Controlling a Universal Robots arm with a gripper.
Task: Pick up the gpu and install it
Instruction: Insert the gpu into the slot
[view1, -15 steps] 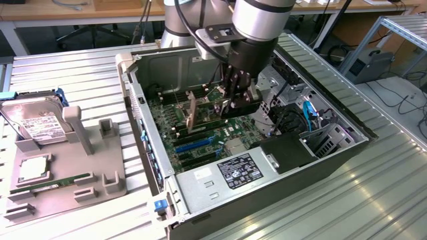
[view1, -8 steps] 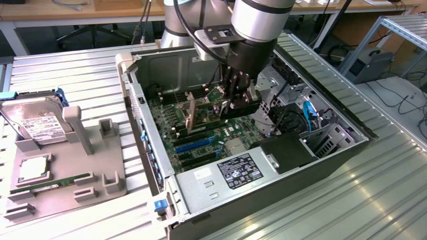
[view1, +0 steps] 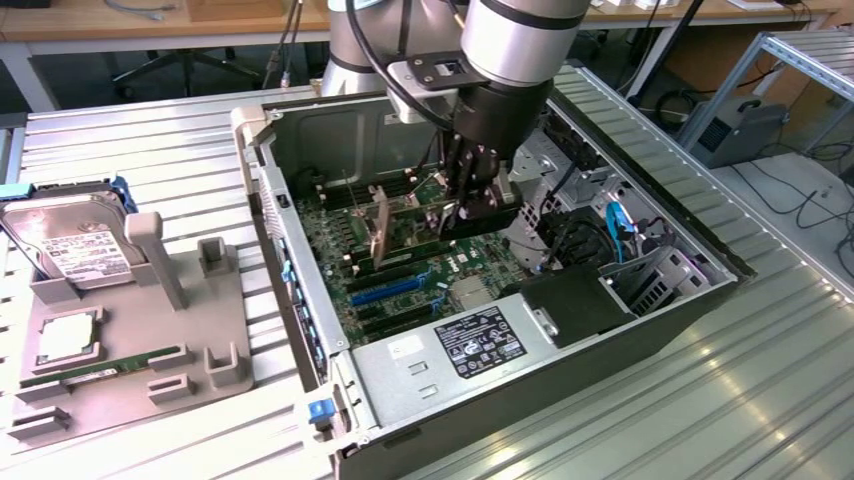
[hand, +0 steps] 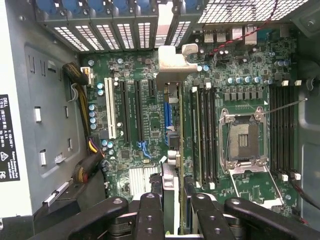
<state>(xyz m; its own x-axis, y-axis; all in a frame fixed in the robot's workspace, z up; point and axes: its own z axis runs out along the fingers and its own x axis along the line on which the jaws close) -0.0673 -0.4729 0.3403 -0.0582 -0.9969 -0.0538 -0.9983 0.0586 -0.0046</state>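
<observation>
The gpu (view1: 424, 222) stands on edge inside the open computer case, just above the motherboard (view1: 400, 285). My gripper (view1: 470, 212) reaches down into the case from above and is shut on the card's upper edge. In the wrist view the gpu (hand: 173, 150) appears edge-on as a thin strip running away from my gripper (hand: 174, 202). Its silver end bracket (hand: 172, 65) lies by the rear slot openings of the case. The card lines up beside a blue expansion slot (hand: 168, 115). I cannot tell whether its lower edge sits in a slot.
At the exterior view's left a grey holder (view1: 200, 340) carries a hard drive (view1: 74, 250), a CPU (view1: 64, 338) and a RAM stick (view1: 100, 368). Inside the case are the power supply (view1: 467, 350), black cables (view1: 567, 250) and the open CPU socket (hand: 243, 140).
</observation>
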